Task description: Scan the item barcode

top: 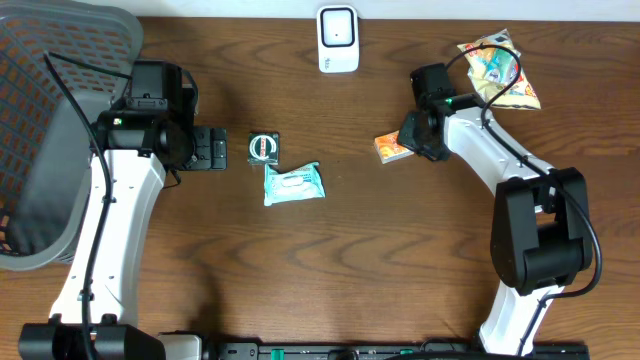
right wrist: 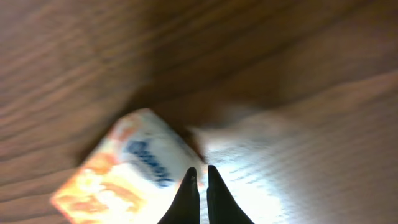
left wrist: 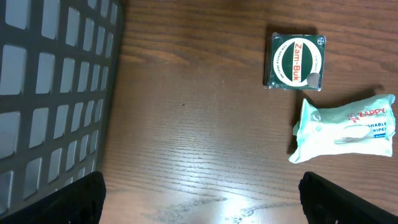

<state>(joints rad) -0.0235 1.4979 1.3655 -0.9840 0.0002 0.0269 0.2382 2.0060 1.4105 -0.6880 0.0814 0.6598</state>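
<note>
Fingers pressed together, orange-and-white box, blurred

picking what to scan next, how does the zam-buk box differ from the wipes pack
The Zam-Buk box is dark green, square and crisp-edged; the wipes pack is pale mint, soft and crinkled. The box is smaller than the longer pack. Both lie flat, label up, on the table.

White arm shells, black joints, looping black cables
</note>
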